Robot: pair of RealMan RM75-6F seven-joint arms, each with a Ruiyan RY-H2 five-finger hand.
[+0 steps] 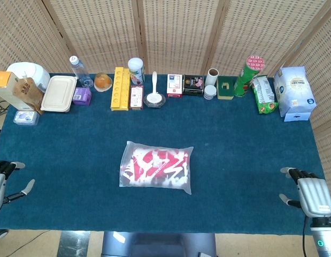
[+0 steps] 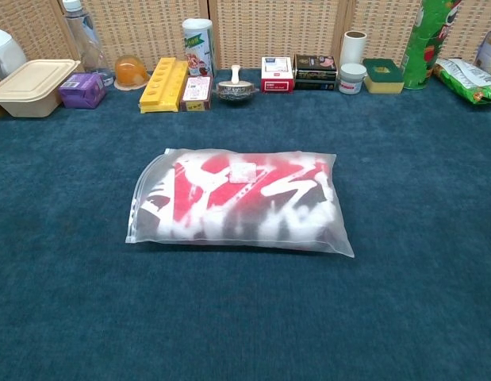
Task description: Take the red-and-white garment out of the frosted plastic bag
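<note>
Your bag (image 2: 239, 202) is lying flat in the middle of the table (image 1: 240, 144), long side running left to right, and nothing is touching it. It's soft, matte, cloudy plastic with rounded, puffy edges, so it looks stuffed pretty full. The garment (image 2: 229, 194) inside shows through as blurry red patches cut by jagged white streaks, going darker and greyish along the bottom and right end. There's a small pale square label (image 2: 243, 172) near the top middle of the bag.

The table is covered in a deep blue, carpet-like cloth with a fuzzy nap. Behind it stands a woven wicker screen (image 1: 176, 32).

Your left hand (image 1: 0, 179) sits at the near left edge, well away from the bag, only partly in frame, fingers apart and holding nothing. Your right hand (image 1: 309, 194) is at the near right corner, back plate facing up, fingers spread, also holding nothing. Neither shows in the chest view.

Along the far edge you've got a row of stuff: a beige lidded box (image 1: 59, 93), a yellow tray (image 1: 120, 88), and a tall green can (image 1: 245, 75).
</note>
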